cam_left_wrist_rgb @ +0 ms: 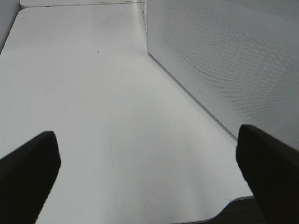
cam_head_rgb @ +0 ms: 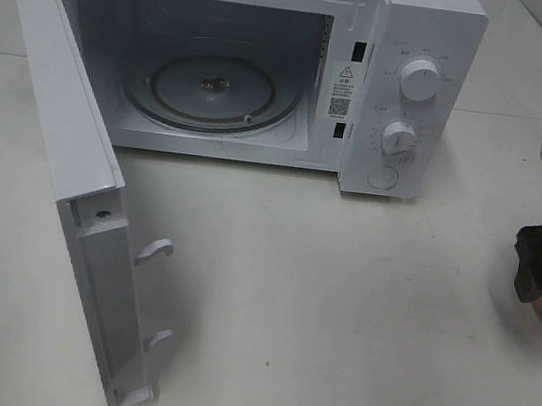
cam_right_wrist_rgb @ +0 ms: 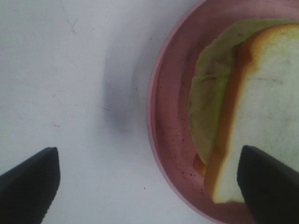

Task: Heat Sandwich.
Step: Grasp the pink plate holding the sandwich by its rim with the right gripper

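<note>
White table (cam_head_rgb: 335,323); sandwich (cam_right_wrist_rgb: 266,116), pink plate (cam_right_wrist_rgb: 168,121) cropped at frame edge.

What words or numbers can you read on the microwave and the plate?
Sticker on the microwave front: a warning triangle sign, with tiny print below it that is too small to read.
Marks around the upper knob and the lower knob: too small to read.
Pink plate and sandwich: no writing.

Warning-triangle sticker (cam_head_rgb: 344,84) on microwave (cam_head_rgb: 432,24) — print too small, dial (cam_head_rgb: 420,81) marks illegible
</note>
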Action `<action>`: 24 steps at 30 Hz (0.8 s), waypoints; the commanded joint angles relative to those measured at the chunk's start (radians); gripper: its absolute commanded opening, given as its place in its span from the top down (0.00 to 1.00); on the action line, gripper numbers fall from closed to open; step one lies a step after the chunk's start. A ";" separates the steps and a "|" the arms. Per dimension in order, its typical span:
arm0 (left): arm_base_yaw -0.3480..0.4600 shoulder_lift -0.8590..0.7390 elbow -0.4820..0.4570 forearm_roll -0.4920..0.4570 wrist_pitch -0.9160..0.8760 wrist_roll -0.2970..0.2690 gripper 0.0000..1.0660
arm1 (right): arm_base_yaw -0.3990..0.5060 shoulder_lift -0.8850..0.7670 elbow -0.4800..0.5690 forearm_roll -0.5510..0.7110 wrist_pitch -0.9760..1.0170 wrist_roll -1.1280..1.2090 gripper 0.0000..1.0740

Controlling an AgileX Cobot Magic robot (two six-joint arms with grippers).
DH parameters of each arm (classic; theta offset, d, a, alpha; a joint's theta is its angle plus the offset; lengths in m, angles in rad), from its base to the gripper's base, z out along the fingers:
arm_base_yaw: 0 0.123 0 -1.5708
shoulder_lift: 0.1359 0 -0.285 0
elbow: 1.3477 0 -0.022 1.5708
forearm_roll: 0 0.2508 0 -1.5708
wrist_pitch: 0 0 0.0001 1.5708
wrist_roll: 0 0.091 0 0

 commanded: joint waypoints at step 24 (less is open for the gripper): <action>0.002 -0.017 0.001 -0.001 -0.006 0.000 0.08 | -0.005 0.254 -0.004 -0.006 -0.138 0.039 0.17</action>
